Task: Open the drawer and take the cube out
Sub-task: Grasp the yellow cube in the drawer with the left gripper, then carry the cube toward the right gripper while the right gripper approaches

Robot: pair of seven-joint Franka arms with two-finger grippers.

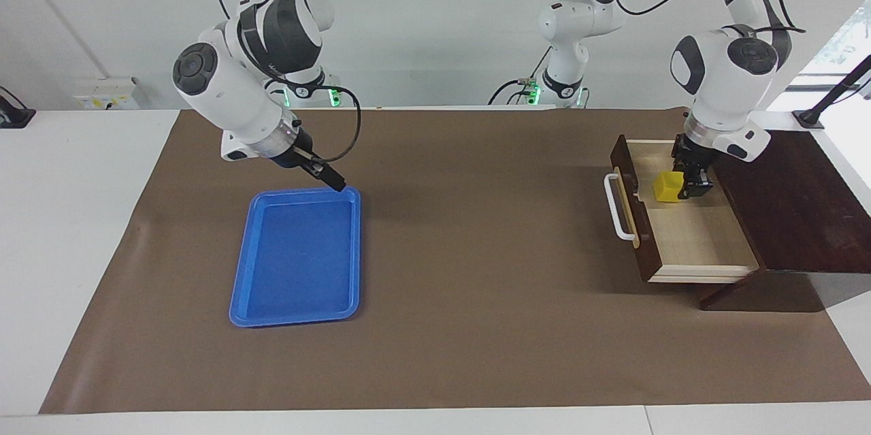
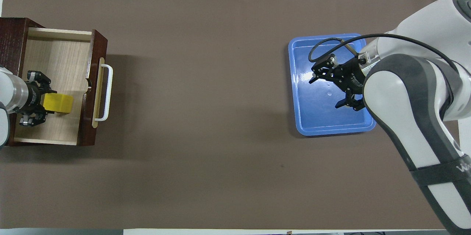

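Note:
The dark brown drawer (image 1: pixel 687 237) stands pulled out of its slanted box (image 1: pixel 796 210) at the left arm's end of the table, white bar handle (image 1: pixel 618 207) toward the table's middle. Its pale wood floor (image 2: pixel 55 58) shows from overhead. The yellow cube (image 1: pixel 668 186) is inside the drawer, in the part nearer to the robots, and also shows in the overhead view (image 2: pixel 59 103). My left gripper (image 1: pixel 695 183) is down in the drawer, right against the cube on the side away from the handle (image 2: pixel 40 103). My right gripper (image 2: pixel 326 91) is open and empty over the blue tray (image 2: pixel 320 121).
The flat blue tray (image 1: pixel 272 299) lies on the brown mat (image 1: pixel 476 251) toward the right arm's end of the table. The right gripper (image 1: pixel 332 181) hangs over the tray. White table surface borders the mat.

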